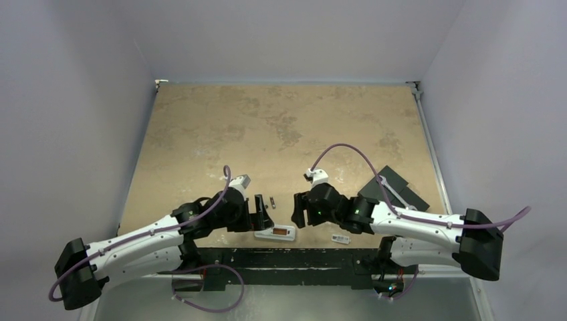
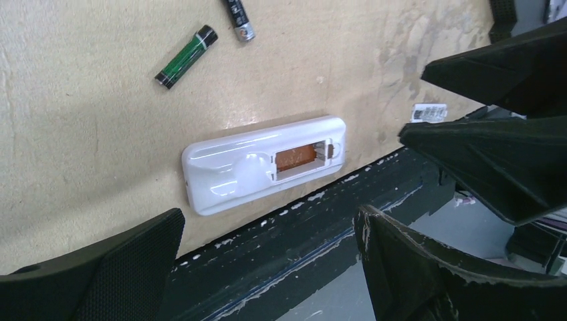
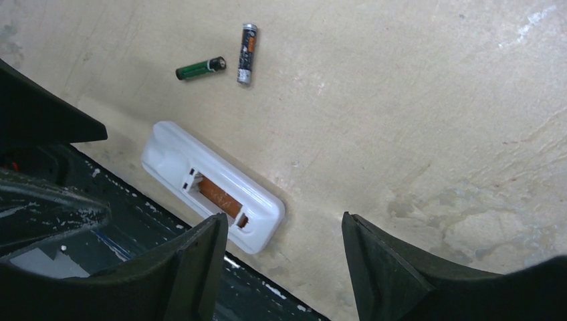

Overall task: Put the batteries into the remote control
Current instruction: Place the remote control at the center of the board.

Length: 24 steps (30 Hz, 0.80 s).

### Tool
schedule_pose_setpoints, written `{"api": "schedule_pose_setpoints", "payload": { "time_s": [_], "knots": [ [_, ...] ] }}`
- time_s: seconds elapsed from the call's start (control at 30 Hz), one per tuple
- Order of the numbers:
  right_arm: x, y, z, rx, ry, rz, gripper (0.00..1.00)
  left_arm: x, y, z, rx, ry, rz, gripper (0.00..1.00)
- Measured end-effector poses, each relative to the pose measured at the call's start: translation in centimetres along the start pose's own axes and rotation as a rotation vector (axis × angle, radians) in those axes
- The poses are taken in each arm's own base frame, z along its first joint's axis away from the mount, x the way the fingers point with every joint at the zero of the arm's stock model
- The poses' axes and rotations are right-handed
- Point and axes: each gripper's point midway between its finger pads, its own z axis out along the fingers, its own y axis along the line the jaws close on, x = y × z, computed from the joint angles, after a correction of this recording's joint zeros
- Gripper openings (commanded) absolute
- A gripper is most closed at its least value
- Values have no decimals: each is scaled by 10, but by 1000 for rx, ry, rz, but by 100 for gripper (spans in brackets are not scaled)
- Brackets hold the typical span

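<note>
The white remote control (image 1: 275, 233) (image 2: 264, 164) (image 3: 210, 186) lies back up at the table's near edge. Its compartment is uncovered and shows an orange-brown inside with no cell in it. Two batteries lie loose just beyond it: a green one (image 2: 186, 57) (image 3: 200, 68) and a black one with an orange band (image 2: 240, 19) (image 3: 247, 53). In the top view only a small dark battery (image 1: 273, 201) shows. My left gripper (image 1: 263, 215) (image 2: 271, 221) hovers open at the remote's left end. At the remote's right end my right gripper (image 1: 297, 212) (image 3: 284, 224) stands open. Neither holds anything.
A small white cover piece (image 1: 341, 239) (image 2: 428, 112) with a barcode label lies right of the remote. A flat black object (image 1: 394, 187) sits near the table's right edge behind the right arm. The black base rail (image 1: 294, 257) runs along the table's near edge.
</note>
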Motion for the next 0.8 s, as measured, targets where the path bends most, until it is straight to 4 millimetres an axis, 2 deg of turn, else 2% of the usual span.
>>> {"api": "schedule_pose_setpoints", "payload": {
  "time_s": [0.23,0.47,0.8],
  "knots": [
    [-11,10,8,10,6,-30,67,-14,-15,-15,47,-53,25,99],
    [-19,19,22,33,22,-63,62,-25,-20,-31,63,-99,72,99],
    [-29,33,44,54,46,-94,58,-57,-45,-76,140,-239,173,95]
  ]
}}
